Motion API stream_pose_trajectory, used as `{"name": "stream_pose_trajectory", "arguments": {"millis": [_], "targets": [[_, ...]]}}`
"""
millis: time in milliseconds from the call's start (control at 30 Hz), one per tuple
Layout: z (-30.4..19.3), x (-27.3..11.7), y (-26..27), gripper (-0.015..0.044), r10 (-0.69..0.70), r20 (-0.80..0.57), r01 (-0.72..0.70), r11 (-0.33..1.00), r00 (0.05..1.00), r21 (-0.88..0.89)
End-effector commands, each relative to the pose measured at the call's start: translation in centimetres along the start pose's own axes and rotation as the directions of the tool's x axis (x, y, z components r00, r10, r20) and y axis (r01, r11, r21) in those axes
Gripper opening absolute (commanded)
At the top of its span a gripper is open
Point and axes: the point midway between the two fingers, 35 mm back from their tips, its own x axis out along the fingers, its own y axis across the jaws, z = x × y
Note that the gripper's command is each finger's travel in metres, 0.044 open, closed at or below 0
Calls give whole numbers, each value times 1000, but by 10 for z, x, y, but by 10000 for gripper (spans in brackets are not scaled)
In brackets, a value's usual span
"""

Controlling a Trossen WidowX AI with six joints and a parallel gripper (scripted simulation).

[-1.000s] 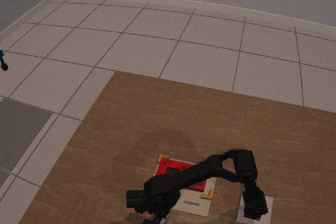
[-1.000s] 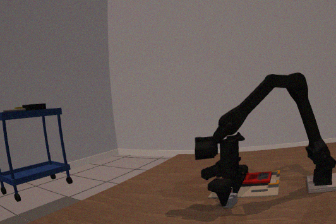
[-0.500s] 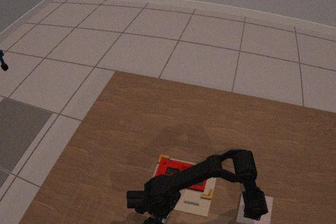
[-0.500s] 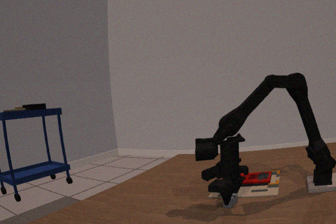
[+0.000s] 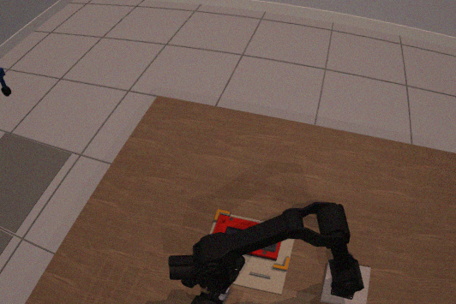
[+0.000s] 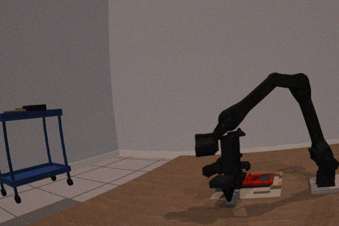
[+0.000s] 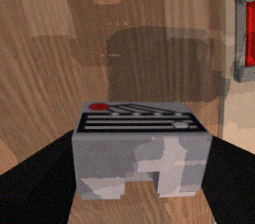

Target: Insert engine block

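Note:
The grey engine block [image 7: 142, 162] [image 6: 235, 198] has black stripes and a red round mark on top, and a slot at its lower edge in the wrist view. My gripper [image 7: 136, 138] is shut on the block, one black finger on each side. The block is low, on or just above the table left of the board; which of the two I cannot tell. The red car body [image 5: 224, 223] [image 6: 252, 183] lies flat on the cream board [image 5: 261, 284] [image 6: 272, 195] [image 7: 247, 102]. My arm hides much of it in the top view. The opening and rib cannot be made out.
Orange corner brackets [image 5: 281, 266] [image 6: 276, 184] stand by the car body. A thin grey bar [image 5: 260, 276] [image 6: 261, 192] lies on the board. A grey-rimmed piece [image 7: 251, 74] with red inside is at the wrist view's upper right. A blue cart [image 6: 38, 173] stands beyond the table.

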Motion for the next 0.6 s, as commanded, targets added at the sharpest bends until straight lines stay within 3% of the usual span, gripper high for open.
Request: {"name": "stream_pose_trajectory", "arguments": {"millis": [0, 567], "targets": [[5, -21, 3, 0, 13, 18, -13, 1000, 1000, -5], [3, -75, 1, 0, 13, 18, -13, 1000, 1000, -5]]}}
